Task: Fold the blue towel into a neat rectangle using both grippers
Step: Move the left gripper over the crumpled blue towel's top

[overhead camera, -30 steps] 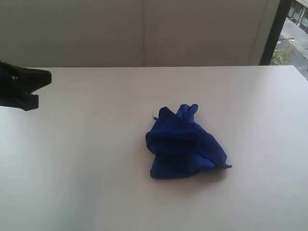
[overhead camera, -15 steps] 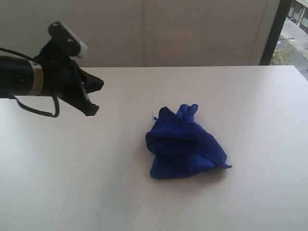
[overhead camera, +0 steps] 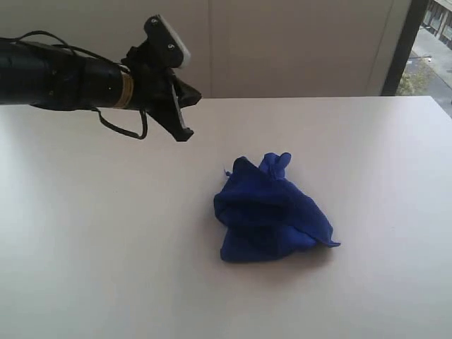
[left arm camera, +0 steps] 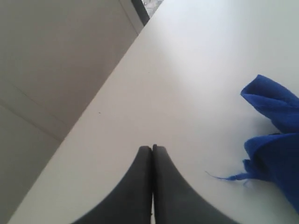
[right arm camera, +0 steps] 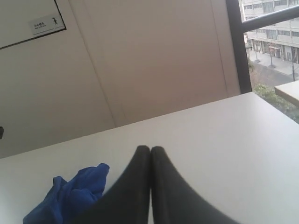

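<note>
- Exterior: the left gripper hangs empty above the table, well apart from the crumpled towel at mid-table.
- Left wrist: the left gripper has its jaws pressed together, with the towel near.
- Right wrist: the right gripper is closed and empty, with the towel off to one side.

My left arm is a thick matte-black tube with a tan band round the wrist. A small black block with a pale grey cap sits on top, and thin black cables loop underneath. My left hand and right hand each have two smooth black fingers, curved and tapering to narrow tips.
</note>
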